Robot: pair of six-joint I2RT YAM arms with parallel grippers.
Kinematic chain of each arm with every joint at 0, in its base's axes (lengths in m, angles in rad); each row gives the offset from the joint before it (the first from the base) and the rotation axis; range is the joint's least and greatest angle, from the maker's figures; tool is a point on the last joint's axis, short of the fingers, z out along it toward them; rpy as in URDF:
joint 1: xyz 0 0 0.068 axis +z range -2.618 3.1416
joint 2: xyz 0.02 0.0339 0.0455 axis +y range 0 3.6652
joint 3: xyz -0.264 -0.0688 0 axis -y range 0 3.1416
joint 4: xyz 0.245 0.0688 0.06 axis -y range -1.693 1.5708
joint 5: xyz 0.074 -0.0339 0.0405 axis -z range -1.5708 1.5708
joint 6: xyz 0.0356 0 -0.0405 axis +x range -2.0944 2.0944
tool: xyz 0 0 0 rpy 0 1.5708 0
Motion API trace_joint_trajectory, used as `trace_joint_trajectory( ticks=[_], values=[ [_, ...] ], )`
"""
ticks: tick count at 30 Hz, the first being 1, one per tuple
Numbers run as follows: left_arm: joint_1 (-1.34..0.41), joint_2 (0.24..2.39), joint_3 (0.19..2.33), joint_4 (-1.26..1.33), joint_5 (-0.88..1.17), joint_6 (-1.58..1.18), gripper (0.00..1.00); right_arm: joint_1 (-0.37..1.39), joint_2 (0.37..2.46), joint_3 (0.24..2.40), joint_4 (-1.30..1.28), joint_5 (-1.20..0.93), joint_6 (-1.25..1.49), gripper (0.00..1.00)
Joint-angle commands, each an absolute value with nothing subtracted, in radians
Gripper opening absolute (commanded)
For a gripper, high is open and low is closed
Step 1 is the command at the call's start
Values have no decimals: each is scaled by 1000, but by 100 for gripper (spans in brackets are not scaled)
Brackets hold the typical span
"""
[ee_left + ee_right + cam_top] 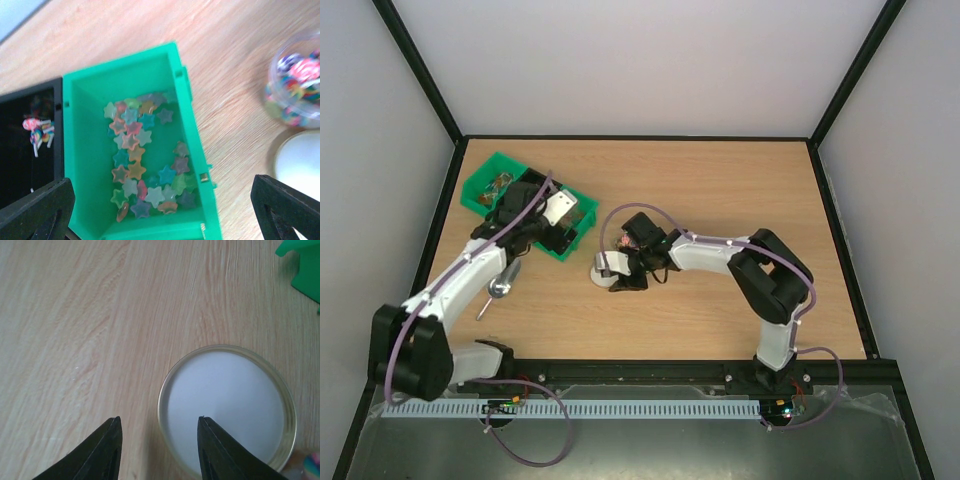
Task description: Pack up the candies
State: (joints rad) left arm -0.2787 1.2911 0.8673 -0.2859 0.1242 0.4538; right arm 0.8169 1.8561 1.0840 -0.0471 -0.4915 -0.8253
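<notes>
Whitish round lid (230, 400) lay under R gripper (159, 445), jaws part-open astride its rim; L gripper (160, 215) gaped over multicoloured star candies (135, 150). Next, prob: pinch rim.

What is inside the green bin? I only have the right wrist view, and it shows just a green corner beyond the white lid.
Observer: The green bin holds a heap of star-shaped candies in mixed colours.
Operator: Is there a jar anywhere?
Observer: Yes, a clear jar, already partly filled, stands close beside the lid.
Operator: And the left arm?
Observer: Its tool hangs over the bin, fingers wide apart, holding nothing.
</notes>
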Motion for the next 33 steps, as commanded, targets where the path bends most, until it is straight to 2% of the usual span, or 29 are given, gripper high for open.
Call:
trace_joint_trajectory(
  ticks=[1,7,12,23,28,33],
  values=[
    [-259,1183,874,-337,238,404,100,845,1928,1140,-98,-419,-843,43],
    [-189,1102,854,-372,335,335,99,863,1975,1192,-128,-387,-819,39],
    [-152,1047,826,-357,369,294,99,890,2019,1212,-178,-341,-840,31],
    [-71,986,781,-363,452,269,99,914,2028,1266,-330,-334,-787,3],
    [-71,946,776,-407,439,314,99,917,1987,1263,-404,-416,-738,1],
    [-70,921,854,-570,387,439,100,893,1863,1304,-539,-622,-705,1]
  ],
)
